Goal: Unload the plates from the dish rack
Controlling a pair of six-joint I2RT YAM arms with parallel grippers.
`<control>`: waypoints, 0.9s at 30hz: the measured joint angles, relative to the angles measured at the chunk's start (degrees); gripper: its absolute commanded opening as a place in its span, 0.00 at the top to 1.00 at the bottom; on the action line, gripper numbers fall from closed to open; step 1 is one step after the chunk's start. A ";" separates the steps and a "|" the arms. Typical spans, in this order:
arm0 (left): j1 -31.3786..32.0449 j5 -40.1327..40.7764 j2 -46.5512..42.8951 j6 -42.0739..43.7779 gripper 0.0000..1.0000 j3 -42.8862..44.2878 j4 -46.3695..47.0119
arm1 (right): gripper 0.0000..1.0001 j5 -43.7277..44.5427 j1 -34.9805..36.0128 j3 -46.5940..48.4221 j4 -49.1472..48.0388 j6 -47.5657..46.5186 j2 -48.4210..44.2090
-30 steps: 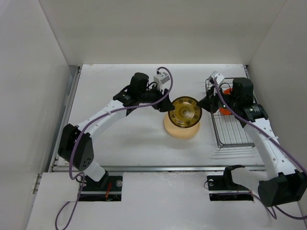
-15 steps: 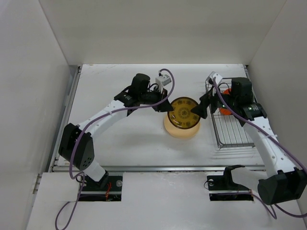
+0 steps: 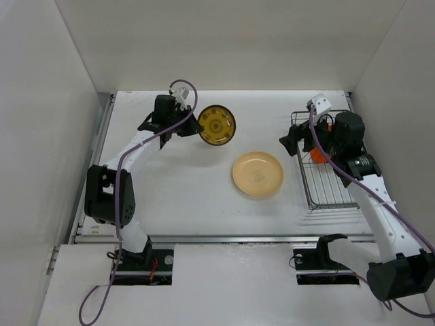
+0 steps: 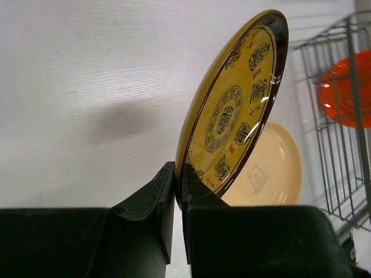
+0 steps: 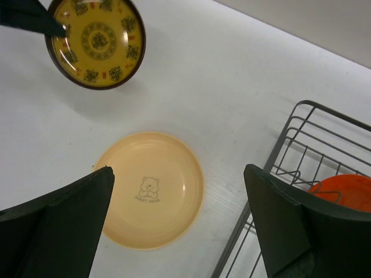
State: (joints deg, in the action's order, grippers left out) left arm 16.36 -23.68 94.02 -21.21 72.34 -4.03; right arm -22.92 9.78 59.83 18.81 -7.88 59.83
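Orange plate (image 5: 348, 194) partly hidden by dish rack (image 3: 329, 187) wires, yellow plate (image 4: 232, 110) clamped in left hand (image 4: 178, 179), right hand (image 5: 178, 174) spread wide near tan plate (image 5: 151, 197).

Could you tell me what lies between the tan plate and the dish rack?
Only bare table separates tan plate and dish rack, per the top view.

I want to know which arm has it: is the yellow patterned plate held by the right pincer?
No, the left pincer clamps the yellow patterned plate by its rim, while the right pincer hangs open and empty.
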 measured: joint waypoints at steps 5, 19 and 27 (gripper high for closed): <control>-1.27 2.95 5.88 -3.74 1.00 0.02 -2.25 | 0.01 2.23 0.00 -0.48 -1.33 0.48 -0.81; -2.64 2.73 11.65 -6.73 1.00 0.96 -4.87 | 0.01 3.89 0.00 -0.74 -1.46 0.68 -1.53; -2.60 2.08 14.23 -6.75 1.00 1.64 -5.60 | 0.01 3.91 0.00 -0.74 -1.57 0.68 -1.97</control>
State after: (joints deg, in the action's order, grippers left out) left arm 13.76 -21.61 108.25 -27.97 73.97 -9.63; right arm -19.00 9.78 59.09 17.23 -7.20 57.87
